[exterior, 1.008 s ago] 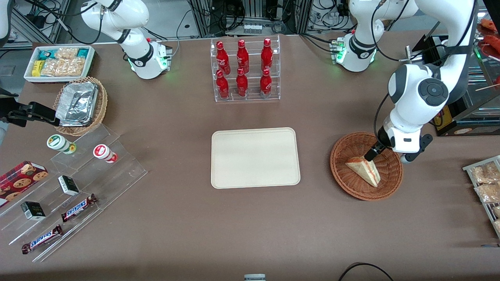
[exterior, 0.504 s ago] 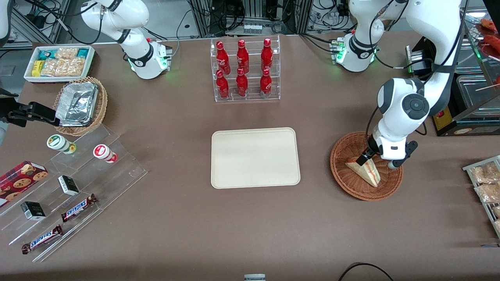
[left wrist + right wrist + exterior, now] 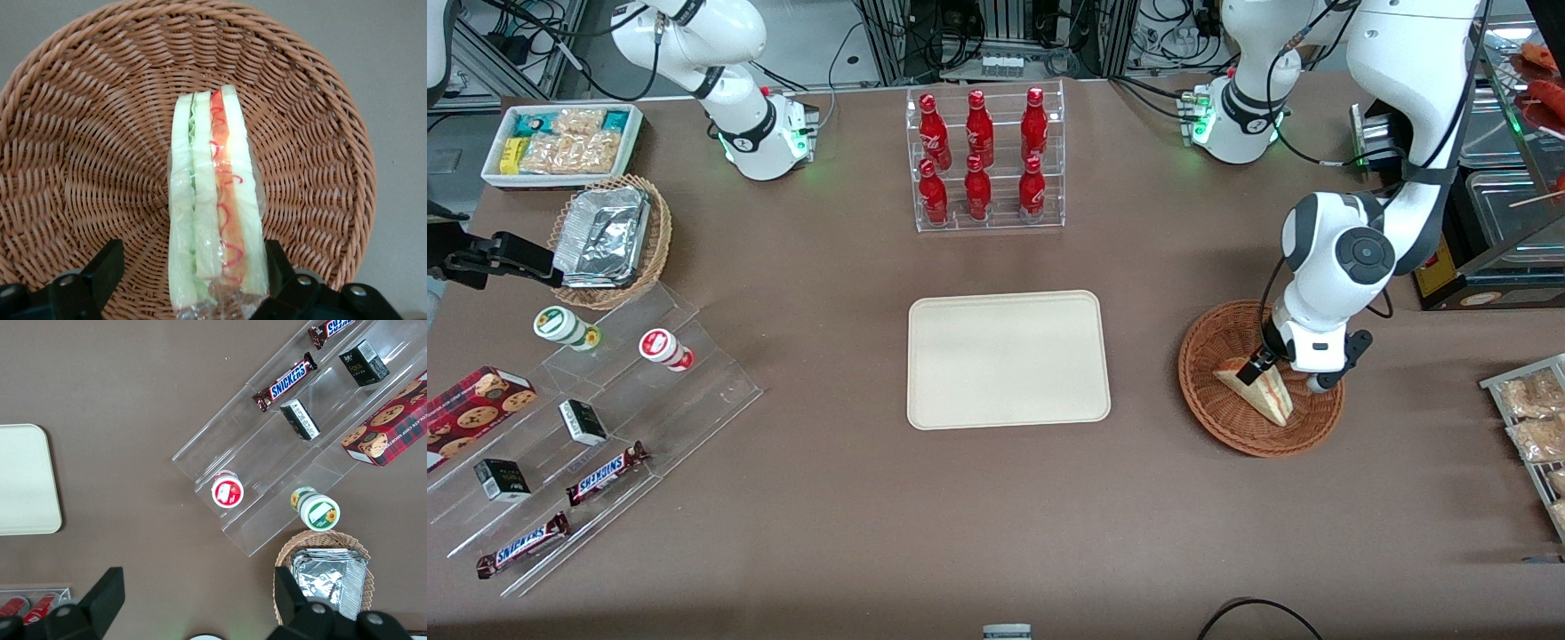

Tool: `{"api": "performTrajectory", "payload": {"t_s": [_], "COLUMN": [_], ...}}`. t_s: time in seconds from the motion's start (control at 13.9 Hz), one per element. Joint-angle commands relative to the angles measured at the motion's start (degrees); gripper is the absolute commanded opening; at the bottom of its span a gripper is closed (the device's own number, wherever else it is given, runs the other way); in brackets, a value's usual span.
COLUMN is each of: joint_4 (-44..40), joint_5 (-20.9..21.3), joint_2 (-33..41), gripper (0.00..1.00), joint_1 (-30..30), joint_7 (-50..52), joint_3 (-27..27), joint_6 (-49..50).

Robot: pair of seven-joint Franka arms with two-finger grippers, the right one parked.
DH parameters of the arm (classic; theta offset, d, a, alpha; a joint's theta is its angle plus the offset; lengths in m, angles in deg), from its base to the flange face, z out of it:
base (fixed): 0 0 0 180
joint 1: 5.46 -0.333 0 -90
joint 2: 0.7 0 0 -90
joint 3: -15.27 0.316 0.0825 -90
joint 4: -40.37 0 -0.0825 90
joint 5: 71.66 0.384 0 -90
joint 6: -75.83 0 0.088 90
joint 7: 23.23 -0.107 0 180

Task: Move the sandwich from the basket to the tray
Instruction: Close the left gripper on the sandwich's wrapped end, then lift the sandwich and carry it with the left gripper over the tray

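The gripper point(image 3: 1261, 367) is low in the wicker basket point(image 3: 1209, 404), fingers spread either side of the wrapped sandwich wedge point(image 3: 212, 207) (not clamped), straddling its bread faces for a squeeze; the cream tray point(image 3: 1008, 359) waits beside the basket.

1. Front view — set high, looking steeply down over the whole table, the tray point(image 3: 1009, 360) mid-frame.
2. Left wrist view — close above the basket point(image 3: 80, 133), facing down between the spread fingers point(image 3: 107, 267) of the gripper point(image 3: 192, 252); it shares the basket with the front view.
3. Right wrist view — farther up, facing down on the clear snack shelves point(image 3: 267, 493); it shares a tray corner with the front view.
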Motion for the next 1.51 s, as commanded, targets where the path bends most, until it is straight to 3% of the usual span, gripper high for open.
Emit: {"api": "performTrajectory", "payload": {"t_s": [0.0, 0.29, 0.65, 0.79, 0.94, 1.44], "joint_4": [-2.3, -4.9, -12.7, -20.7, -26.2, -38.9], "joint_5": [1.2, 1.3, 3.4, 3.7, 3.7, 2.9], "joint_2": [-1.1, -0.5, 3.6, 3.8, 3.0, -9.5], "gripper": [0.0, 0.0, 0.0, 0.0, 0.0, 0.0], "joint_1": [0.1, 0.3, 2.3, 6.0, 10.7, 28.9], "joint_7": [1.6, 1.5, 1.4, 0.7, 0.2, 0.7], "joint_3": [0.3, 0.2, -0.3, -0.4, -0.4, -0.5], "joint_6": [-1.0, 1.4, 19.8, 31.5, 37.0, 36.4]}}
